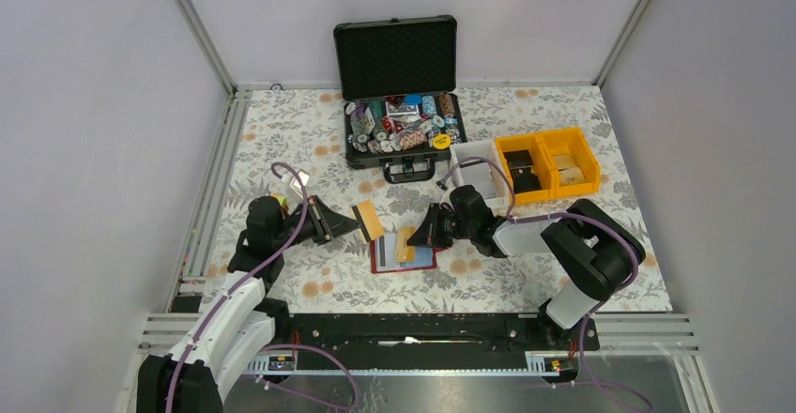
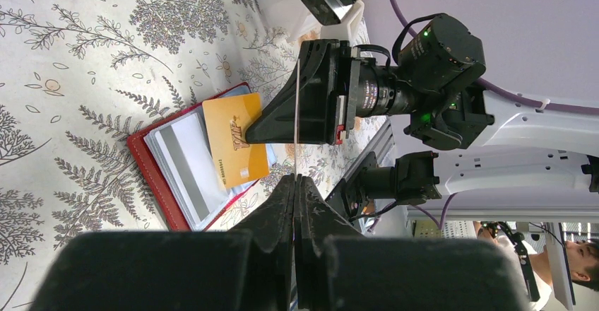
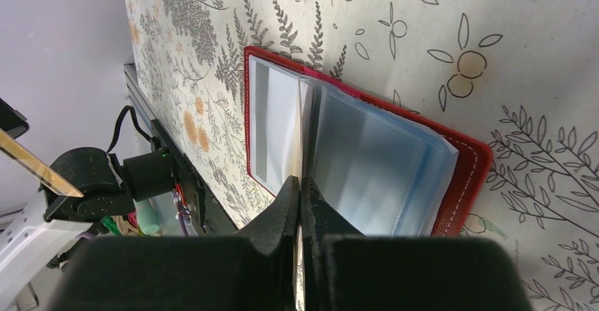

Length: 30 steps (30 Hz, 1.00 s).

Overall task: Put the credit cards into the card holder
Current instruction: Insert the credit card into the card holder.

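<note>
The card holder [image 1: 424, 259] lies open on the floral cloth, red-rimmed [image 3: 467, 177], its clear sleeves facing up. My right gripper [image 1: 418, 236] is shut on a gold credit card [image 1: 405, 244], whose far end rests at the holder's sleeves. That card shows face-on in the left wrist view [image 2: 232, 138] and edge-on between my right gripper [image 3: 300, 185] jaws. To the left of the holder [image 2: 145, 166], my left gripper [image 1: 349, 222] is shut on a second gold credit card [image 1: 368, 221] held clear of the cloth. It shows edge-on [image 2: 296, 113] above my left gripper [image 2: 295, 182].
An open black case [image 1: 398, 133] full of poker chips stands at the back. Yellow bins [image 1: 549, 161] and a white bin [image 1: 472, 171] sit back right. An aluminium rail [image 1: 214, 192] borders the left side, and a black rail [image 1: 413, 330] runs along the near edge.
</note>
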### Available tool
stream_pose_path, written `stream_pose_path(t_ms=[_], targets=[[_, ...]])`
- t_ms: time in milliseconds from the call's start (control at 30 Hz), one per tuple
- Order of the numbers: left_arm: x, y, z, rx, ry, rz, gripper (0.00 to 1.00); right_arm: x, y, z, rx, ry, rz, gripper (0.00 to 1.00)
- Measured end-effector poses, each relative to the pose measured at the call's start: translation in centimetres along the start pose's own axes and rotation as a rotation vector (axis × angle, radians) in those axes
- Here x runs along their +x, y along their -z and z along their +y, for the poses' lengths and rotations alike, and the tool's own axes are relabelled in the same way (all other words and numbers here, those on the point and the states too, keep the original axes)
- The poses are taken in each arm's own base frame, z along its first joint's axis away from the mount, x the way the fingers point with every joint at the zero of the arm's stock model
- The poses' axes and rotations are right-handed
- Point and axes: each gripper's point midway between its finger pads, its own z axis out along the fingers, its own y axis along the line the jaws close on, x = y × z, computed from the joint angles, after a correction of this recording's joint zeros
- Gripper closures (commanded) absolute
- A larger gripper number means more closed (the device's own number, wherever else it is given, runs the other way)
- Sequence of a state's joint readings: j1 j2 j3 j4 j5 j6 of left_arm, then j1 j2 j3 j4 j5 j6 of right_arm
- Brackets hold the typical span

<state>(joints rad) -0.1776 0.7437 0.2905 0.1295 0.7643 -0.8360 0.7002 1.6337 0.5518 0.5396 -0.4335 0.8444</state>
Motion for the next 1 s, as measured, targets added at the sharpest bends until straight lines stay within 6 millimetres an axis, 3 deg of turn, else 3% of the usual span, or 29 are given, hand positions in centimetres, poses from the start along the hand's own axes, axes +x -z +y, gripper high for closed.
stream_pose_path(t_ms=[500, 1000], targets=[[0.1, 0.1, -0.2, 0.006, -0.007, 0.000, 1.00, 1.0, -0.1, -0.8, 0.024, -0.130, 0.011, 1.00], [0.4, -0.1, -0.2, 0.003, -0.007, 0.009, 1.00, 1.6, -0.9, -0.7, 0.002, -0.153, 0.056, 1.00]])
